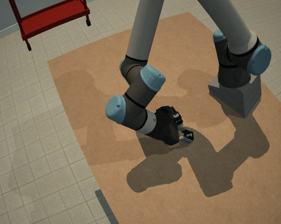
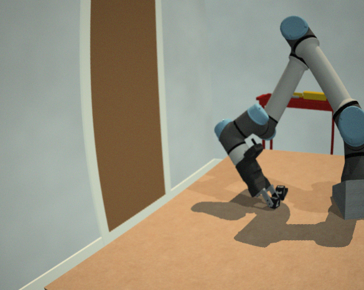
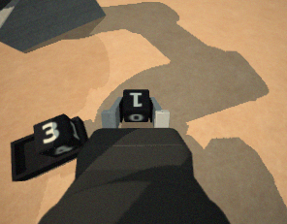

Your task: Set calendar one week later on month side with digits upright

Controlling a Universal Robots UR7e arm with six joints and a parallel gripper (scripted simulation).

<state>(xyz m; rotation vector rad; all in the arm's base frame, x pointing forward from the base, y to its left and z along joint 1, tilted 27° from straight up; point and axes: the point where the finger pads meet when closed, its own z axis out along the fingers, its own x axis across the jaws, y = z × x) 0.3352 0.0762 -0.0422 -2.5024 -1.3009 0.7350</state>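
Note:
My gripper [image 1: 185, 133] [image 2: 272, 196] [image 3: 136, 105] is shut on a black cube [image 1: 189, 135] [image 2: 274, 201] [image 3: 136, 100], held tilted at the fingertips. In the wrist view this cube shows a white 1, upside down, with a 0 on the face nearer the gripper. The other black cube [image 1: 176, 116] [image 3: 50, 132] shows a white 3 and sits in the black tray [image 3: 23, 176], left of the gripper in the wrist view. A second mark on its lower face is unclear. No month's name can be seen. The gripper body hides part of the tray in the top view.
The arm's grey base block [image 1: 234, 101] [image 2: 359, 199] [image 3: 52, 23] stands on the tan table top [image 1: 256, 182] [image 2: 175, 255]. The arm's shadow lies around the gripper. A red cart [image 1: 54, 19] stands beyond the table.

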